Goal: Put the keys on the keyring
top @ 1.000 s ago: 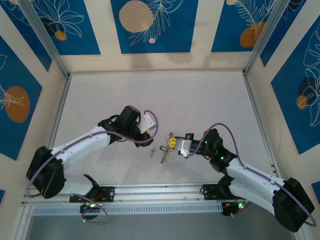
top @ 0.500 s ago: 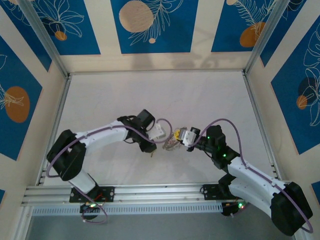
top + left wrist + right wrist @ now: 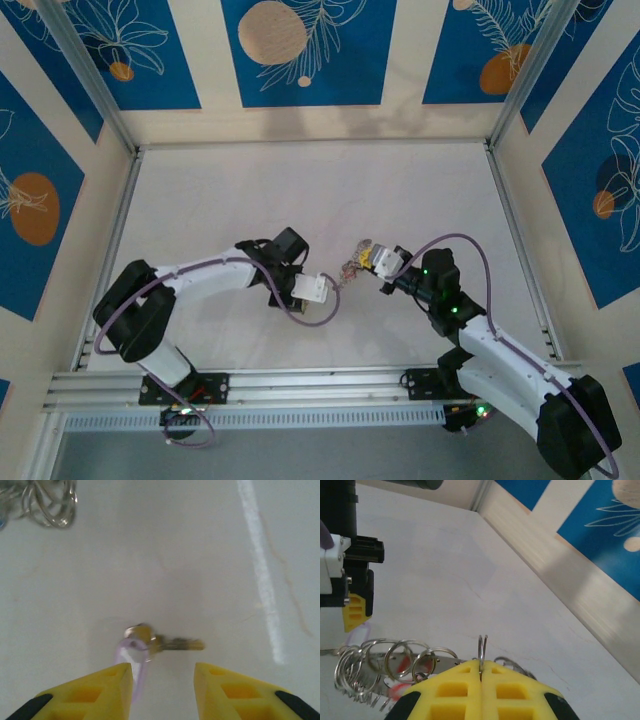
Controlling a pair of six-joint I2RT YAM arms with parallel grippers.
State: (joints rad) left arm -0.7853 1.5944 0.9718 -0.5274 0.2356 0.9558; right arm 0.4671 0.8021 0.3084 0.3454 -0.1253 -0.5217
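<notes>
Left wrist camera gives me the best look at the key (image 3: 160, 641): a small brass-coloured thing with a rounded head and a short narrow blade, and see-through lilac plastic looped round the head. It lies flat on the pale table (image 3: 175, 555) with its long axis running across the picture, head to the left and blade tip pointing right toward a white stripe (image 3: 262, 580) on the surface. The left gripper (image 3: 162, 680) sits low over it, its yellow fingers (image 3: 100, 695) set partly apart with nothing held between them. The key rests just ahead of the gap, and the lilac part is just beside the left-hand finger; whether they touch I cannot tell. In the upper left corner of that view I see the keyring (image 3: 47, 502) as a tangle of silvery wire loops, near the key but apart from it. On the right wrist camera the keyring reads as a flat grey metal band lying roughly across the picture, with a row of small wire rings standing along it, a fringe of tiny silvery bits at its left end and a small red tag (image 3: 395, 690) low on it. The right gripper (image 3: 481, 672) is fully closed, its pads pinching one thin upright ring of the keyring. From the top camera the two grippers face each other mid-table, with the keyring at the right gripper's tip, just beside the left one
</notes>
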